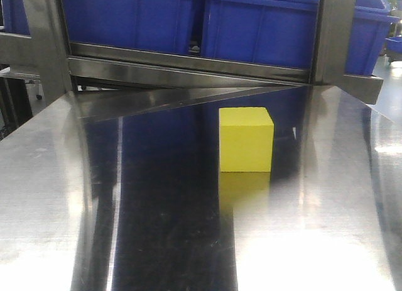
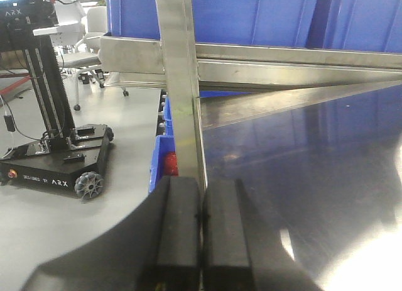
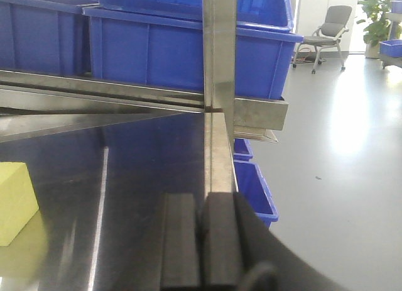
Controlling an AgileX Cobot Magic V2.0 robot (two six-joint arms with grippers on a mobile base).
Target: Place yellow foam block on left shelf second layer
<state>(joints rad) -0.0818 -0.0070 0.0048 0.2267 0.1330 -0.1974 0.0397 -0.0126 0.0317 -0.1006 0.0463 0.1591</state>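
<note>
Okay, the block [image 1: 245,140] sits flat on the steel deck [image 1: 176,241], a little right of centre and toward the far side, well short of the rail [image 1: 188,68] under the blue bins [image 1: 264,27]. Nothing is touching it.

Left claw [image 2: 201,203]: pads pressed together, nothing between them, parked at the deck's left edge by the left post [image 2: 182,83]. No block in that wrist view at all.

Right claw [image 3: 202,209]: same story, pinched closed and empty, lined up with the right post [image 3: 220,83]. In its wrist view the block shows at the left edge, so it lies left of this claw and somewhat farther in.

That's the relation I care about. By my read the right arm is the nearer one, and any reach goes leftward and toward the far side. It's a cube, so there's no long axis to fuss over. One face looks squarely toward the near side, so a left-right pinch across the side faces looks like the natural grip. The claw would have to spread wide first, because closed like this it can't straddle anything.

I can't tell from here whether this deck is the target layer or only the pickup spot, so I'm not calling the placement done. One thing to watch: the right post stands well ahead of the right claw.
</note>
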